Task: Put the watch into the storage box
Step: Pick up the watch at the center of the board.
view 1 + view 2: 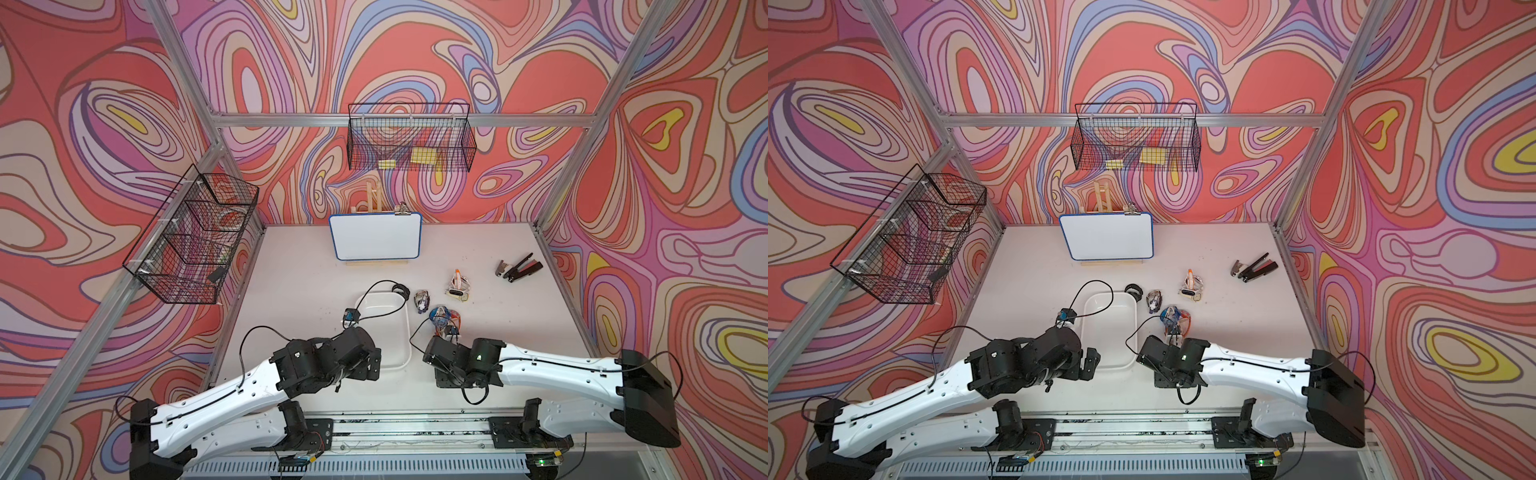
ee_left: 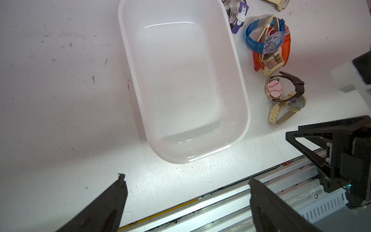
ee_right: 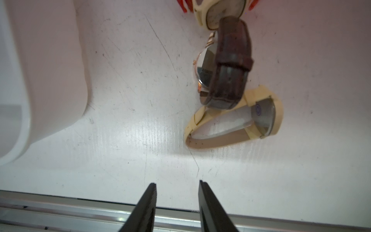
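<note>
White plastic box empty in a top view, watches just right of it; left wrist: left gripper jaws wide apart, holding nothing, brown watch beside box; right wrist: right gripper jaws apart, empty, near brown watch; blue stamp on cream watch too blurred to read.

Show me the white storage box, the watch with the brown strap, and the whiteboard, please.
storage box (image 2: 186,80): left wrist view, on its bare floor.
brown-strapped watch (image 3: 230,66): right wrist view, on the brown strap.
whiteboard (image 1: 376,237): in a top view, on the middle of its white face.
</note>
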Available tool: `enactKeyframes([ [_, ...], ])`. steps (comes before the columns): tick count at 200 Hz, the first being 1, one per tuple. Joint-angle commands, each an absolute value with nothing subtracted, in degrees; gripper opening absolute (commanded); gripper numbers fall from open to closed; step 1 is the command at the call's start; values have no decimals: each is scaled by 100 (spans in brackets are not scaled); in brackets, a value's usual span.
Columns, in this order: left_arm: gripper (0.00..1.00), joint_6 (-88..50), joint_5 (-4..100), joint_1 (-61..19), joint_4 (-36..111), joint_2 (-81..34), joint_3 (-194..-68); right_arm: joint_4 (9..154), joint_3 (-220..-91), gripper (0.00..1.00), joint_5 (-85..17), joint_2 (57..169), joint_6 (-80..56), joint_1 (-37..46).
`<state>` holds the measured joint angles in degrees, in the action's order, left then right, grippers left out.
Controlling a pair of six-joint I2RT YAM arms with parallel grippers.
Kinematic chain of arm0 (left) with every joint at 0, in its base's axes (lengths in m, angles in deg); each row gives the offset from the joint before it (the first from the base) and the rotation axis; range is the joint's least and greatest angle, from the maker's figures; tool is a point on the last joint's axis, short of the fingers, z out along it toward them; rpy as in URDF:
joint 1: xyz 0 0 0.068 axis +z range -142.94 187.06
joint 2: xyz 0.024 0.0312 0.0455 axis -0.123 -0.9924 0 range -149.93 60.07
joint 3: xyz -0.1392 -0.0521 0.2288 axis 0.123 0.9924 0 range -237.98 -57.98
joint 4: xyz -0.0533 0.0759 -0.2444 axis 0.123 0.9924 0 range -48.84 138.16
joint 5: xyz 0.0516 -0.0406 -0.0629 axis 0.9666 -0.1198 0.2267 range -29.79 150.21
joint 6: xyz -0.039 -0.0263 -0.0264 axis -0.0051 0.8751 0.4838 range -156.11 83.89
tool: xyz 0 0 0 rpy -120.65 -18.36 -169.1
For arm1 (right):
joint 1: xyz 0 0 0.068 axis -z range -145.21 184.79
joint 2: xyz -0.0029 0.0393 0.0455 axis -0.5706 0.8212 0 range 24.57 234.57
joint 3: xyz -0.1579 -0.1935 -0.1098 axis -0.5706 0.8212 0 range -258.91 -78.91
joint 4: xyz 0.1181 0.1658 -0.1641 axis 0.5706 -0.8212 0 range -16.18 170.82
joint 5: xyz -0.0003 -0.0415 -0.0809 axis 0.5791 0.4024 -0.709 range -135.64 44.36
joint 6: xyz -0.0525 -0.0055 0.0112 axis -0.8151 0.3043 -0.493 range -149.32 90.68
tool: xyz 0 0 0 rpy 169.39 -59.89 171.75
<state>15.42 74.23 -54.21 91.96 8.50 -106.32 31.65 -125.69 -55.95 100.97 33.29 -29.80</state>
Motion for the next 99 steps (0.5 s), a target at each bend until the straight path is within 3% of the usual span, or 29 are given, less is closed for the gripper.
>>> enactKeyframes([
  [1, 100, 1619, 7584, -5481, 9137, 983, -10531, 3302, -12721, 41, -5862, 10308, 3386, -3016],
  [99, 99, 1662, 7777, -5490, 9098, 1329, -10264, 3722, -12576, 36, -5868, 10717, 3102, -2572],
])
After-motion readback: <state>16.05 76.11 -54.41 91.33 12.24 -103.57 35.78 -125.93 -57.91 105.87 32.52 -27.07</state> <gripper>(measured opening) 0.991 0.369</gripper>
